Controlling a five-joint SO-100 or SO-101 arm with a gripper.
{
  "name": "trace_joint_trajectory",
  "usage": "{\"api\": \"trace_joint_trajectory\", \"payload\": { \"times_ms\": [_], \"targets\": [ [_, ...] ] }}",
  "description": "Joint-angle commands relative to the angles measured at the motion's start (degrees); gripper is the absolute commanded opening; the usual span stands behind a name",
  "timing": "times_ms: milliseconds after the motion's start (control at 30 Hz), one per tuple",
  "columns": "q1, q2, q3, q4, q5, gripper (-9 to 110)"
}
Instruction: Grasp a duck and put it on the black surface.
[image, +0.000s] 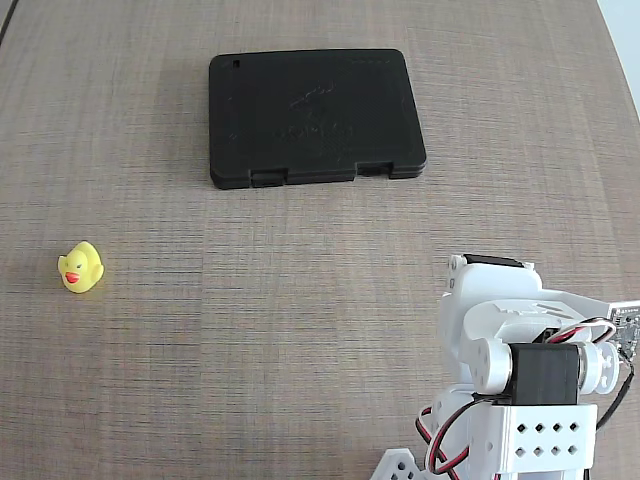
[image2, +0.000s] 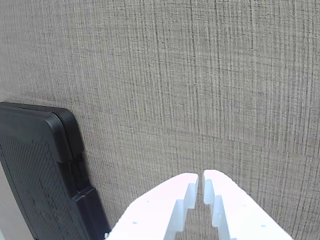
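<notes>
While the arm is sitting folded at the lower right of the fixed view, the duck is standing alone at the left edge of that frame, approx. at mid height, w/ its red-orange beak pointing toward the lower left. It is resting on the wood-grain table and nothing is touching it. Going right, the black surface is lying flat in the upper centre of the frame, well apart from the duck, w/ its two latch tabs on the lower edge and a faint logo in the middle. Nothing is lying on it. Further right, the white arm w/ its red and black wires is filling the lower right corner; the claw itself is showing at the top of the arm.

In the wrist view, the black surface is appearing again at the lower left, one latch tab facing the bare table. At the bottom centre the gripper is hanging over bare table, its two white fingers nearly together w/ only a thin gap between them, and it is holding nothing. The duck is not appearing in this view.
</notes>
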Motion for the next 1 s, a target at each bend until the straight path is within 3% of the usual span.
{"api": "trace_joint_trajectory", "payload": {
  "times_ms": [0,300,567,967],
  "targets": [
    [0.53,3.87,-0.44,-0.18,0.35,0],
    [1.14,-3.43,-4.57,-0.70,0.26,1],
    [-2.02,-30.85,-37.09,-0.70,-0.18,1],
    [-33.31,-89.91,-73.48,0.00,-0.26,1]
  ]
}}
